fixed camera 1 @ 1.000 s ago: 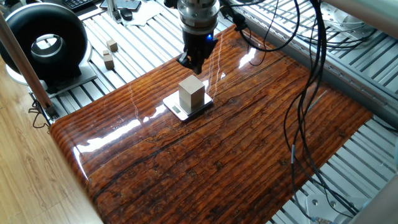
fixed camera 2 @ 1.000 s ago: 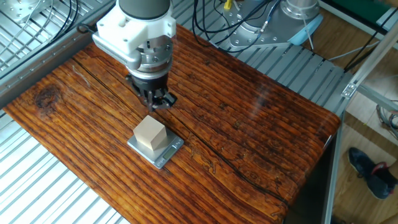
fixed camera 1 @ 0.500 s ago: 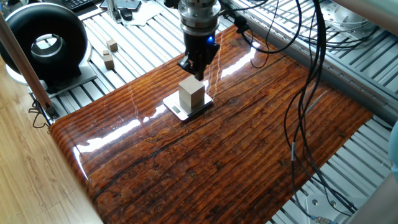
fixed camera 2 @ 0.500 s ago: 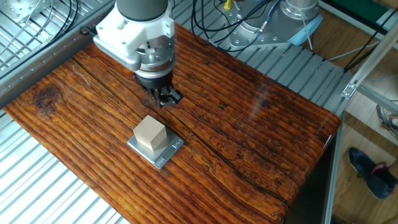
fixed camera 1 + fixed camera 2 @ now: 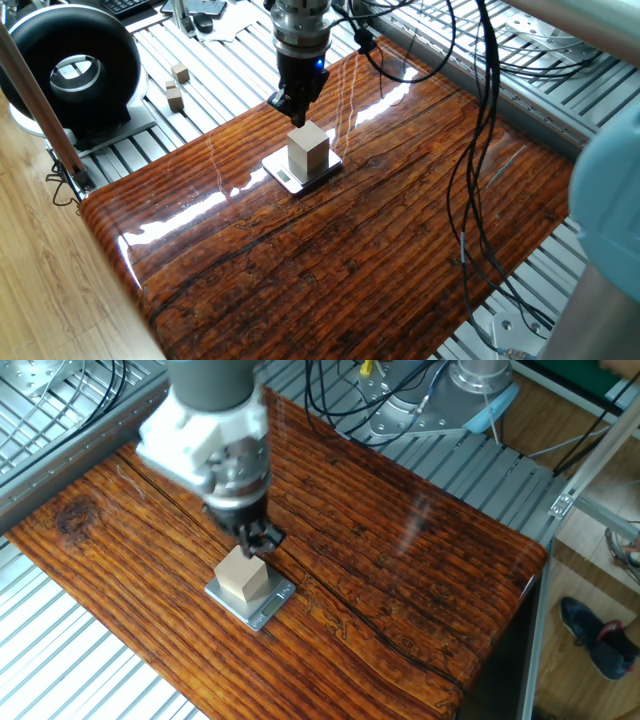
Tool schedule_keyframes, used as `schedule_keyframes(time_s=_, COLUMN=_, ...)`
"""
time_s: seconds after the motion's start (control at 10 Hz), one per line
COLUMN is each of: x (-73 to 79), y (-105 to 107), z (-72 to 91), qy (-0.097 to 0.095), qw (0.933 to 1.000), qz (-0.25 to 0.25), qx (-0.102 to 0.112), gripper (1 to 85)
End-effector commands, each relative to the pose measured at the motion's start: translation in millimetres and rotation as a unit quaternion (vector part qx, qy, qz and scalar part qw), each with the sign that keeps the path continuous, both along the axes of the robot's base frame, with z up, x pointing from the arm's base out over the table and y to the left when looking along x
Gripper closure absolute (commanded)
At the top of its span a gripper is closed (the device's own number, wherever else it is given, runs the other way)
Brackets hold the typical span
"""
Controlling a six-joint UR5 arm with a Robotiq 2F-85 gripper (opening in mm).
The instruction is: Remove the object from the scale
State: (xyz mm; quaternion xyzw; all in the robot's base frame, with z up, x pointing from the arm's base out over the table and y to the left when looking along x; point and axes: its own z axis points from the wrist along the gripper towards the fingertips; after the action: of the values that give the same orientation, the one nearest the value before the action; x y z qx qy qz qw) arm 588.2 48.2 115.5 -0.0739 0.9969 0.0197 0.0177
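Observation:
The object, a light tan wooden cube (image 5: 307, 150), stands upright on the scale (image 5: 286, 176), a thin white slab near the middle of the glossy wooden board. Both also show in the other fixed view: the cube (image 5: 243, 578) and the scale (image 5: 270, 607). My gripper (image 5: 290, 106) hangs just above and behind the cube's far top edge. Its dark fingers are close together and hold nothing. In the other fixed view the gripper (image 5: 256, 541) is blurred and sits right over the cube's back top edge. I cannot tell whether it touches the cube.
The wooden board (image 5: 380, 240) lies on a slatted metal table. A black ring-shaped device (image 5: 75, 70) and two small wooden cubes (image 5: 176, 85) are at the far left. Black cables (image 5: 488, 150) hang over the board's right side.
My gripper has shifted sideways and lower, from behind the cube to just over its back top edge. The cube and the scale have not moved.

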Motion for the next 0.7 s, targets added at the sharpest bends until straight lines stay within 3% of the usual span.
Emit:
schedule_keyframes(time_s=0.0, x=5.4, y=-24.5, z=-1.5, qy=0.002, qw=0.9985, qz=0.034, qx=-0.042, gripper=7.7)
schedule_keyframes(time_s=0.1, x=0.4, y=-21.1, z=7.8, qy=0.0, qw=0.9989, qz=0.024, qx=-0.04, gripper=13.0)
schedule_keyframes(time_s=0.3, x=-5.8, y=-9.2, z=14.8, qy=0.002, qw=0.9998, qz=0.008, qx=-0.017, gripper=11.7)
schedule_keyframes(time_s=0.4, x=-6.1, y=-6.7, z=8.5, qy=0.002, qw=0.9999, qz=0.004, qx=-0.015, gripper=4.7)
schedule_keyframes(time_s=0.6, x=-3.6, y=-9.6, z=-12.5, qy=-0.005, qw=0.9996, qz=-0.012, qx=-0.025, gripper=2.3)
